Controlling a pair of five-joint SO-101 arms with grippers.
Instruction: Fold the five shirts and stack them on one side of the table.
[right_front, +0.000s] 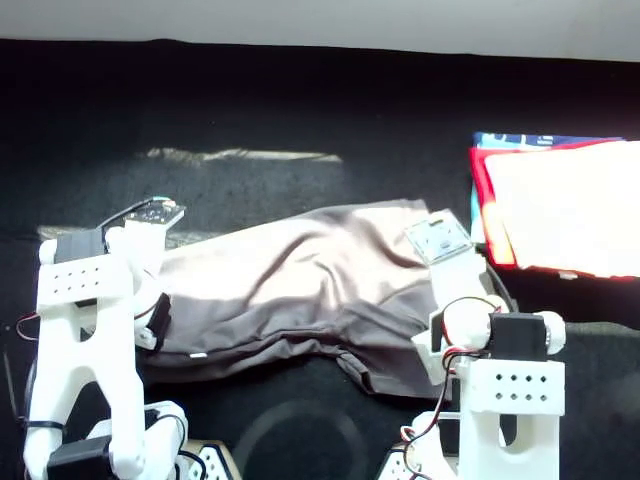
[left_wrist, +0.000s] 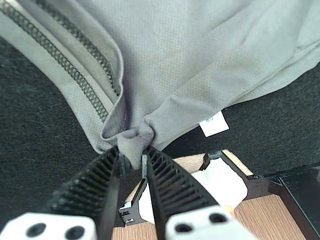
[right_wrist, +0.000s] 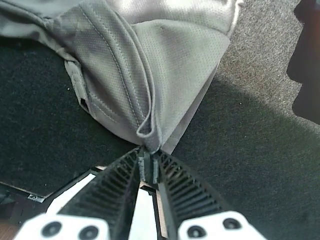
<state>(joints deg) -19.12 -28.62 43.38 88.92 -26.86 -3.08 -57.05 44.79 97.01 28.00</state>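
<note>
A grey shirt (right_front: 300, 285) lies stretched across the middle of the black table, partly folded lengthwise. My left gripper (left_wrist: 134, 156) is shut on a bunched bit of the grey shirt (left_wrist: 175, 65) at its hem, beside the zigzag stitching and a small white tag (left_wrist: 214, 123). The left arm (right_front: 95, 300) stands at the shirt's left end. My right gripper (right_wrist: 148, 167) is shut on a folded corner of the grey shirt (right_wrist: 150, 65). The right arm (right_front: 480, 340) stands at the shirt's right end. A stack of folded shirts (right_front: 560, 205), white over red over blue, rests at the table's right side.
Black cloth (right_front: 250, 100) covers the table, with open room behind the shirt and at the far left. A wooden edge (left_wrist: 260, 215) and the arms' white bases sit along the near side.
</note>
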